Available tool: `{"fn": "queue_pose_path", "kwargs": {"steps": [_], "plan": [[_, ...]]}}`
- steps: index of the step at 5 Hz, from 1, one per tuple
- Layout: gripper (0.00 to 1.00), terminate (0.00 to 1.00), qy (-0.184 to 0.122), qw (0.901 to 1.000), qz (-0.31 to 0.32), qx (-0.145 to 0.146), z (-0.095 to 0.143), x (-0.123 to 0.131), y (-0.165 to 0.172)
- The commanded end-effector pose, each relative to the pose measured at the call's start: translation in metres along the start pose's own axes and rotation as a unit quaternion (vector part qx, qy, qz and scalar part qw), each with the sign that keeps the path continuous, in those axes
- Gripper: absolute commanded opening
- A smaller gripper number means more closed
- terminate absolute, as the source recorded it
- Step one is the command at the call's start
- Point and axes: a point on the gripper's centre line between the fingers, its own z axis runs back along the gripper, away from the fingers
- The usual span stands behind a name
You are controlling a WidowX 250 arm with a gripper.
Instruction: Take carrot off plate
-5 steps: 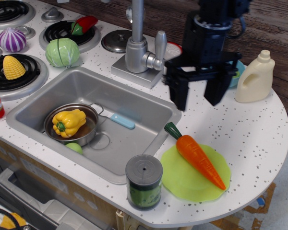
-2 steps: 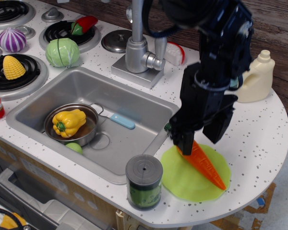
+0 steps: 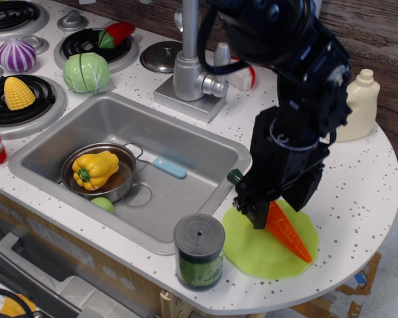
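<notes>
The orange carrot (image 3: 290,233) lies diagonally on the lime-green plate (image 3: 252,252) at the front right of the counter. Its green stem (image 3: 234,176) pokes out past the plate's far left rim. My black gripper (image 3: 276,211) is down over the carrot's thick upper half. One finger stands on each side of the carrot and the jaws are still apart. The arm hides the carrot's upper half. The carrot's pointed tip shows near the plate's right rim.
A grey-lidded can (image 3: 199,250) stands just left of the plate. The sink (image 3: 186,149) holds a pot with a yellow pepper (image 3: 95,169). The faucet (image 3: 189,66) is behind. A cream bottle (image 3: 358,106) stands at the back right. The counter's rounded edge runs close behind the plate's front and right.
The gripper came from high behind the plate down and forward onto the carrot, and now sits lower around its thick half. The carrot and plate have not moved.
</notes>
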Motion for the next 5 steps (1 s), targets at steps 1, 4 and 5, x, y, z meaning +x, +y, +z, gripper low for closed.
{"fn": "queue_pose_path", "kwargs": {"steps": [1,4,5], "plan": [[1.00,0.00,-0.008,0.9997,0.008,-0.019,0.0026,-0.0029,-0.0036],[0.00,0.00,-0.018,0.9993,0.019,-0.026,-0.0044,-0.0041,-0.0053],[0.00,0.00,-0.022,0.9994,0.016,-0.024,-0.0027,-0.0026,-0.0053]]}}
